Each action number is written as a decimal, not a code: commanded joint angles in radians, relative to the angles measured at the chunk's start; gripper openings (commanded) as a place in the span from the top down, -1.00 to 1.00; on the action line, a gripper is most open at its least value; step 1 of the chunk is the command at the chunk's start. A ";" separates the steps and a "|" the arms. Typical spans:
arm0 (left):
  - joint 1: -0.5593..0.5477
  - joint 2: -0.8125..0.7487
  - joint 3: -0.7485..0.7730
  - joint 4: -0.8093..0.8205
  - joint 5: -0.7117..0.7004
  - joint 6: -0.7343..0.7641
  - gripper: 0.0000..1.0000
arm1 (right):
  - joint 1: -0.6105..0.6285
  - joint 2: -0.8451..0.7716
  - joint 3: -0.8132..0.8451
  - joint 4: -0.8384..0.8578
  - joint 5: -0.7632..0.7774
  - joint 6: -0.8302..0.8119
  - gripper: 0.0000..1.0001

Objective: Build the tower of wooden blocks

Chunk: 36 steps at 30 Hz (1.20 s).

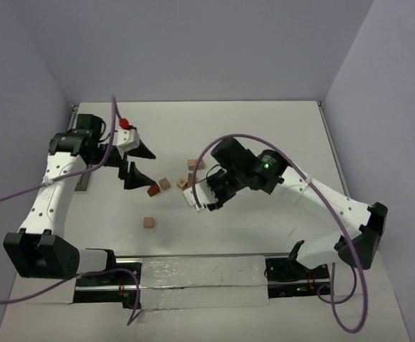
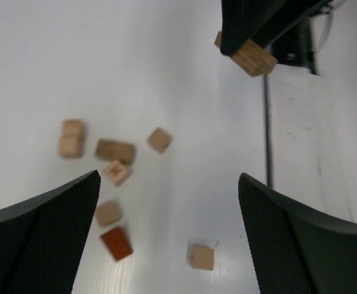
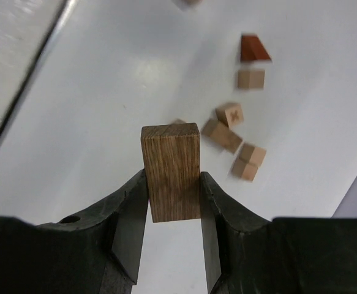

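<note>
Wood block (image 3: 171, 171) clamped in R jaws, well off table (image 1: 264, 135) edges; L jaws wide.

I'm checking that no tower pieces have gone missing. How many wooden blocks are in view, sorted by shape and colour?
Light-tan wooden cubes: 6
Darker-brown oblong wooden blocks: 2, one of them held in the right pincer
Reddish-brown wooden wedge: 1
Total: 9
</note>
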<state>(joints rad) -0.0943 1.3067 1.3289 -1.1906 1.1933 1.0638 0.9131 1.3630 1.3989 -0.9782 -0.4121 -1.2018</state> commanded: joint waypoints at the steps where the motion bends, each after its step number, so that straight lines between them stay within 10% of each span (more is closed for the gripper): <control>1: 0.092 -0.129 -0.096 0.393 -0.043 -0.434 -0.98 | -0.156 0.146 0.079 0.032 0.025 0.017 0.84; 14: 0.137 -0.274 -0.306 0.678 -0.305 -0.792 -0.98 | -0.283 0.672 0.500 0.047 0.021 -0.030 0.85; 36: 0.139 -0.240 -0.345 0.782 -0.327 -0.934 -0.98 | -0.273 0.914 0.674 0.043 0.059 -0.076 0.79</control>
<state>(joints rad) 0.0364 1.0583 0.9726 -0.4533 0.8658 0.1486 0.6308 2.2612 2.0184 -0.9358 -0.3508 -1.2804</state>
